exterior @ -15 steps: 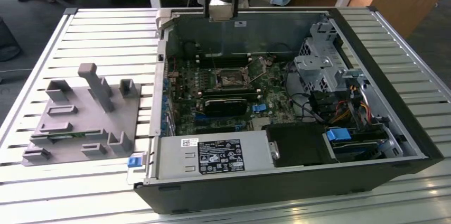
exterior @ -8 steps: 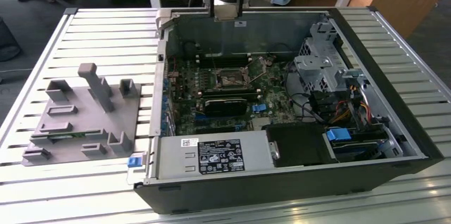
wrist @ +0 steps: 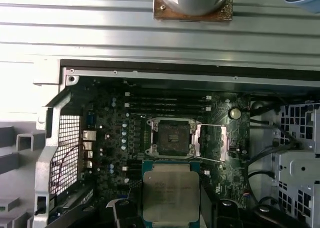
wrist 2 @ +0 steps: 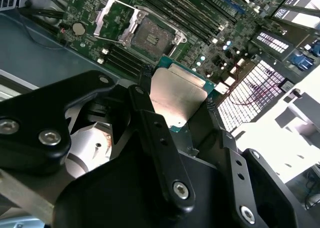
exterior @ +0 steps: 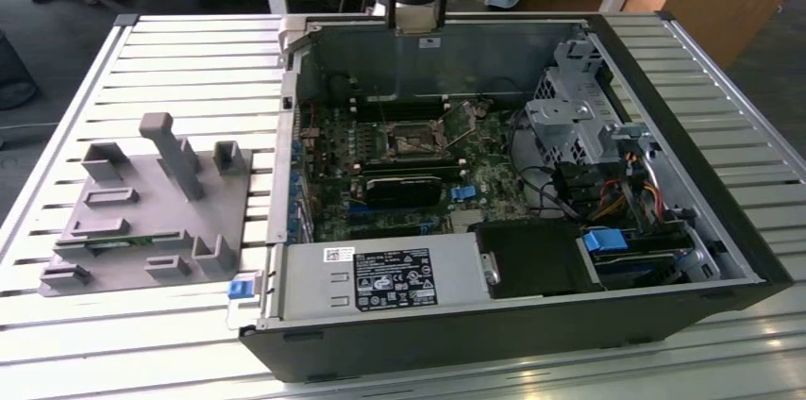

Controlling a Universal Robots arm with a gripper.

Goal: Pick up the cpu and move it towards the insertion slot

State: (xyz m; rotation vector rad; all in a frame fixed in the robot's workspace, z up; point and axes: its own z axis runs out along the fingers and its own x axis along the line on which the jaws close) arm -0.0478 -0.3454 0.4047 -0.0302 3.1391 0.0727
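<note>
Above open case [exterior: 705, 230], fingers [wrist 2: 145, 118] clamp cpu [wrist 2: 177, 96] by opposite edges, flat, metal top showing in both wrist views. Slot [wrist: 172, 136] sits on board just beyond cpu's far edge, frame lifted, socket bare, cpu not yet over it.

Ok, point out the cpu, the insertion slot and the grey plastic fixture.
cpu [wrist: 170, 194], first wrist view: middle of its metal top.
insertion slot [wrist: 172, 136], first wrist view: the dark socket centre inside the silver frame.
grey plastic fixture [exterior: 139, 221], exterior view: a bare part of its flat base.
</note>
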